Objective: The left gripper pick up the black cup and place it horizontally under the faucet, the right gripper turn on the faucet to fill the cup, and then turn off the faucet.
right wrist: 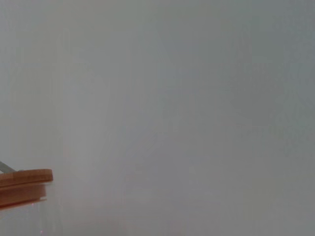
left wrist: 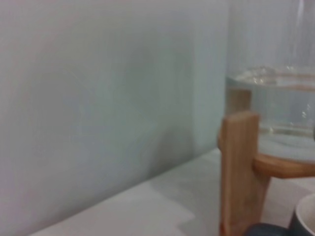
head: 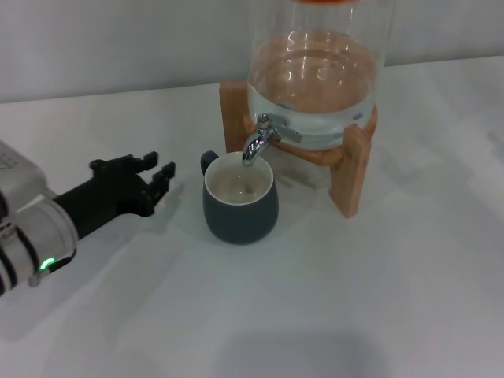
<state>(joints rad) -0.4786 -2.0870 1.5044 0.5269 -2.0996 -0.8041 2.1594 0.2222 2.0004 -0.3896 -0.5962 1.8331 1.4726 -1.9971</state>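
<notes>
Already placed: the black cup (head: pixel 240 206) stands upright on the table (head: pixel 378 299), mouth directly beneath the spout of the faucet (head: pixel 258 142). Cup's small handle points toward the back, on the side nearer the left end effector (head: pixel 161 179).

Left end effector: empty, fingers parted, holding nothing. It hangs low over the table with the cup just ahead of its fingertips, a clear gap between them, no contact. Green light shows on the arm behind it. From its wrist camera, only a sliver of the cup rim appears ahead at the frame's corner, with the wooden stand (left wrist: pixel 239 172) and the glass jar (left wrist: pixel 275 113) beyond.

Right end effector: not seen in the head view. Its wrist camera shows blank wall and an edge of an orange-brown lid (right wrist: pixel 24 187); its finger state is not shown.

Jar holds water to about half its visible height. No stream visible from the spout. Cup interior looks pale; whether any water lies in it, I cannot tell.

Judgement on progress: pick-and-place portion looks complete, cup released under the tap. Likely remaining: right end effector reaches the faucet lever, opens it, lets the cup fill, closes it. Whether that has started cannot be told from the lever's position here.
</notes>
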